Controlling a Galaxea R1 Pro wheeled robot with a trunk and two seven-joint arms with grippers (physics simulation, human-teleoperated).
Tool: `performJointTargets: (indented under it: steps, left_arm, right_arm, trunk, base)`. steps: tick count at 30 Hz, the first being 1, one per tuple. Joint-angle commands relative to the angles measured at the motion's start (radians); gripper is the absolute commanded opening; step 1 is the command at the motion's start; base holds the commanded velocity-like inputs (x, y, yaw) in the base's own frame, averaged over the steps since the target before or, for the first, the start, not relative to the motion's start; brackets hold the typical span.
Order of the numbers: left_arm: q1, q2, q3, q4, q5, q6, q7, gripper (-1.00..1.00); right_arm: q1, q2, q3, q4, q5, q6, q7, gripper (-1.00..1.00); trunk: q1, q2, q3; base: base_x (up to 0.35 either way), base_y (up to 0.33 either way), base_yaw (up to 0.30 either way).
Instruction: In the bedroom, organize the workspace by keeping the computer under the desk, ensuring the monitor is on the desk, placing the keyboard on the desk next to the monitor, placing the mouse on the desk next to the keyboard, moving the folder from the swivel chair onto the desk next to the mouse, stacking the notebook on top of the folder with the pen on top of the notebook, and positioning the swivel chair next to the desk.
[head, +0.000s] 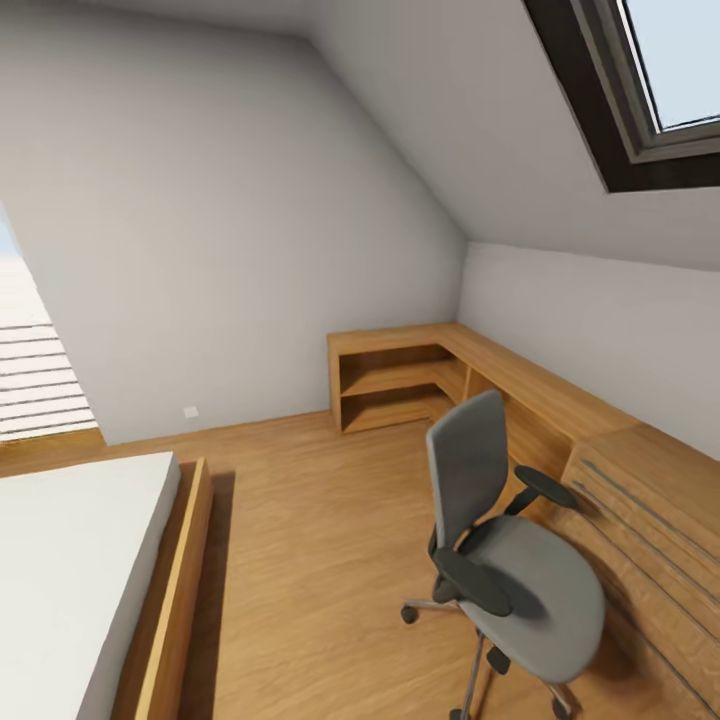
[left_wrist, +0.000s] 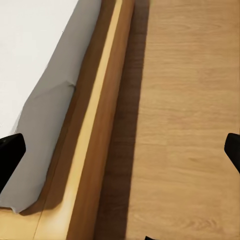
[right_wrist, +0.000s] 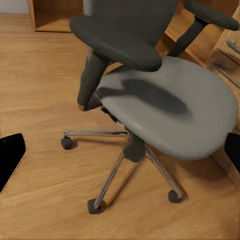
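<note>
The swivel chair (head: 540, 585) stands on the wooden floor at the right, grey with black armrests and a chrome star base. Its backrest faces the room and its seat (right_wrist: 170, 105) is bare grey padding. It sits close against a light wooden drawer unit (head: 650, 520). My right gripper (right_wrist: 120, 152) hangs open above the floor beside the chair's base, black fingertips (right_wrist: 11, 157) wide apart with nothing between them. My left gripper (left_wrist: 120, 155) is open too, over the bed's edge. The desk, computer, monitor, keyboard, mouse, folder, notebook and pen are out of view.
A bed (head: 70, 570) with a white mattress and a wooden frame (left_wrist: 95, 135) fills the left. A light wooden L-shaped shelf unit (head: 400, 375) runs along the far right corner under a sloped ceiling with a skylight (head: 670, 70). Open floor (head: 300, 520) lies between the bed and the chair.
</note>
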Motion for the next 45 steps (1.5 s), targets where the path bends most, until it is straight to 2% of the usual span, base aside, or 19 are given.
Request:
performJointTargets:
  steps: [1, 35, 45]
  left_arm:
    - [0.0, 0.0, 0.001, -0.002, 0.001, -0.001, 0.0, 1.0]
    - [0.0, -0.001, 0.001, -0.002, 0.001, -0.001, 0.0, 1.0]
    - [0.0, -0.001, 0.002, -0.002, 0.001, -0.001, 0.0, 1.0]
  right_arm:
    - [-0.001, 0.0, 0.009, 0.001, -0.008, -0.003, -0.002, 1.0]
    - [-0.001, -0.001, 0.009, 0.001, -0.008, -0.003, 0.003, 1.0]
    - [-0.001, -0.002, 0.009, 0.002, -0.006, -0.003, 0.004, 1.0]
  trunk:
    - [0.001, -0.002, -0.001]
    - [0.001, -0.002, 0.006]
    - [0.001, -0.002, 0.006]
  base:
    - [0.146, 0.0, 0.231]
    - [0.017, 0.0, 0.275]
    - [0.201, 0.0, 0.093]
